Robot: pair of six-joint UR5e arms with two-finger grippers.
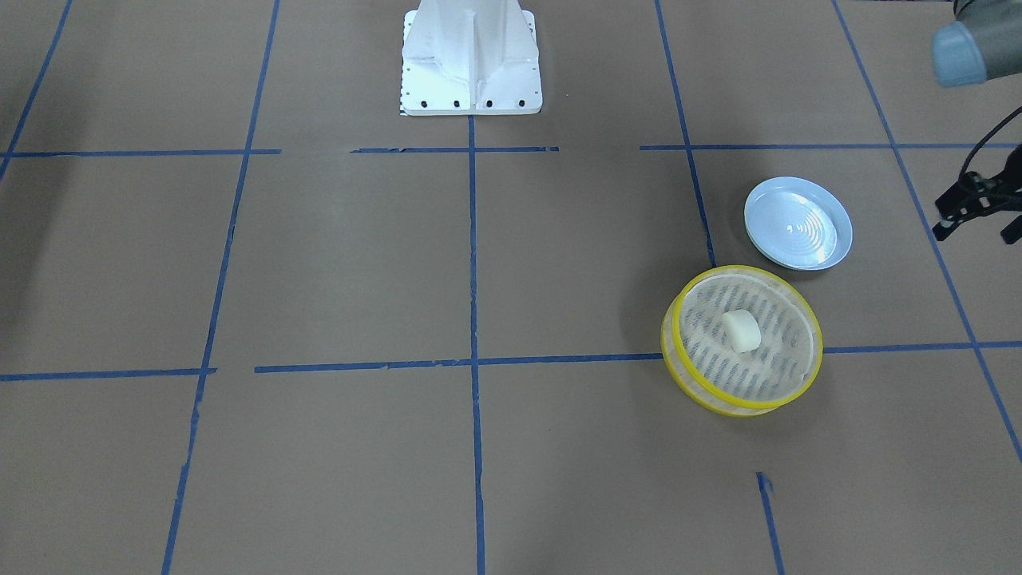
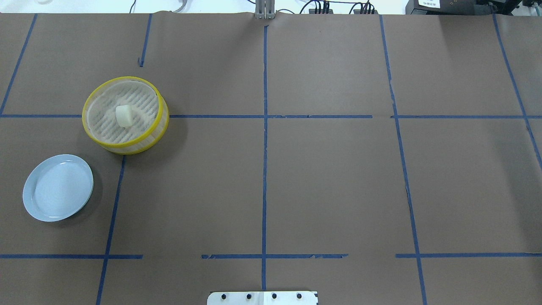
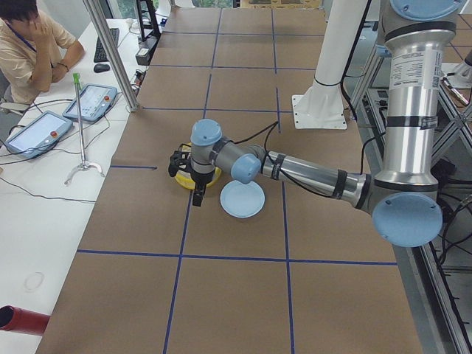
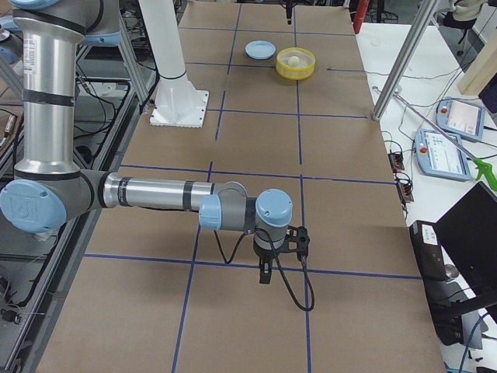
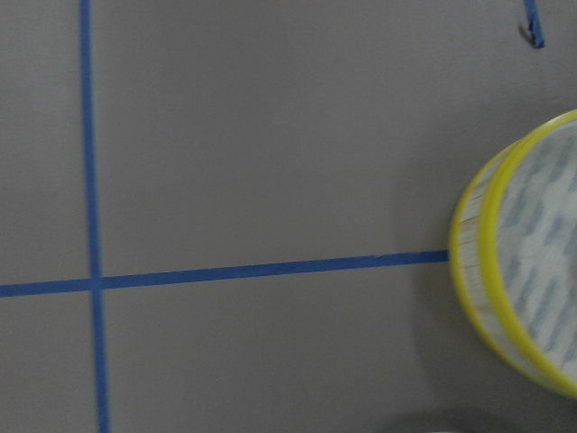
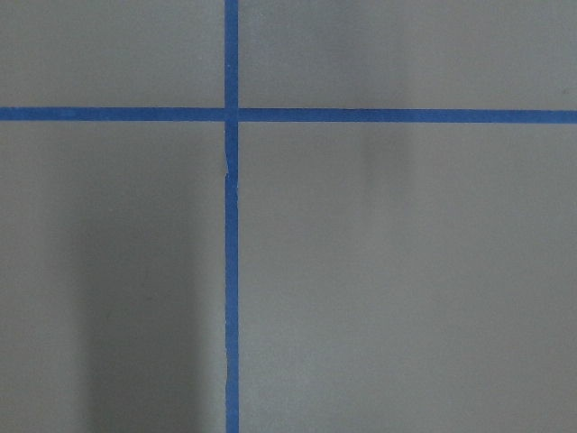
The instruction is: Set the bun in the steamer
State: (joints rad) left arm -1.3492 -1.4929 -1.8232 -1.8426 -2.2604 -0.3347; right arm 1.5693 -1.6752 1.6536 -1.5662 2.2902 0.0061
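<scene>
The cream-white bun (image 1: 741, 330) lies inside the steamer (image 1: 695, 391), a round basket with yellow rims, near the middle of its slotted floor. Both also show in the overhead view, the bun (image 2: 124, 115) in the steamer (image 2: 144, 146). My left gripper (image 1: 978, 231) is at the front view's right edge, off to the side of the steamer and plate, its fingers spread apart and empty. The left wrist view catches only the steamer's edge (image 5: 491, 271). My right gripper (image 4: 264, 272) hangs over bare table far from the steamer; it is open.
An empty pale blue ridged plate (image 1: 798, 224) sits beside the steamer, toward the robot. The white robot base (image 1: 469, 56) stands at the table's middle edge. Blue tape lines cross the brown table. A person sits at a side desk (image 3: 29, 44).
</scene>
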